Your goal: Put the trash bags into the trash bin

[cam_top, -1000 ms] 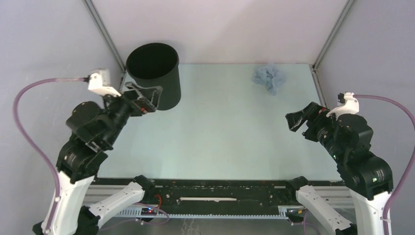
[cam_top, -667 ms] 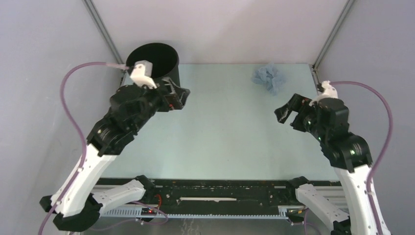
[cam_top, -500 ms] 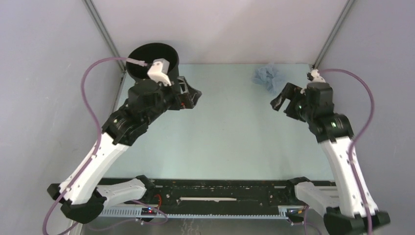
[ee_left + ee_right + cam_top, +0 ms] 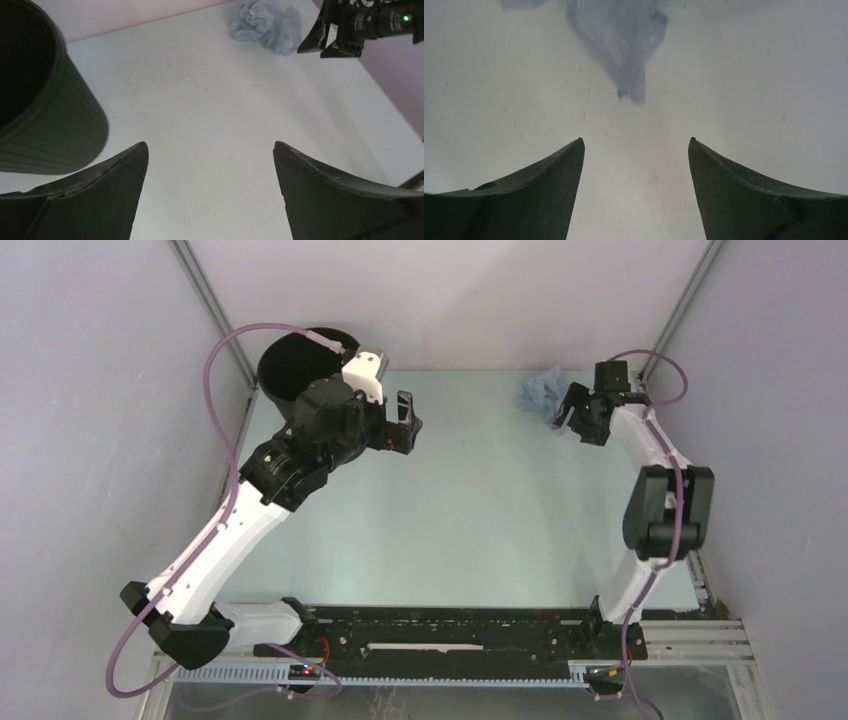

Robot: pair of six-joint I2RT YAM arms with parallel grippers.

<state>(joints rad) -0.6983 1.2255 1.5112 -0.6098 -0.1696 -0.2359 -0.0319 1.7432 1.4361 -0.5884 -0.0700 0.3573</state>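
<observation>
The crumpled pale blue trash bag (image 4: 540, 391) lies at the table's far right; it shows in the left wrist view (image 4: 268, 25) and the right wrist view (image 4: 621, 35) too. The black trash bin (image 4: 285, 362) stands upright at the far left, partly hidden by the left arm, and shows in the left wrist view (image 4: 45, 105). My right gripper (image 4: 570, 418) is open and empty, just right of the bag, which lies a short way ahead of its fingertips (image 4: 574, 150). My left gripper (image 4: 405, 422) is open and empty, right of the bin over bare table.
Metal frame posts (image 4: 205, 300) stand at the two back corners with grey walls behind. The right arm (image 4: 660, 490) stretches along the table's right edge. A black rail (image 4: 440, 630) runs along the near edge.
Both arms have reached away from the near edge. The left gripper swung right past the bin. The right gripper moved up to the bag's right side. Both stay open.
</observation>
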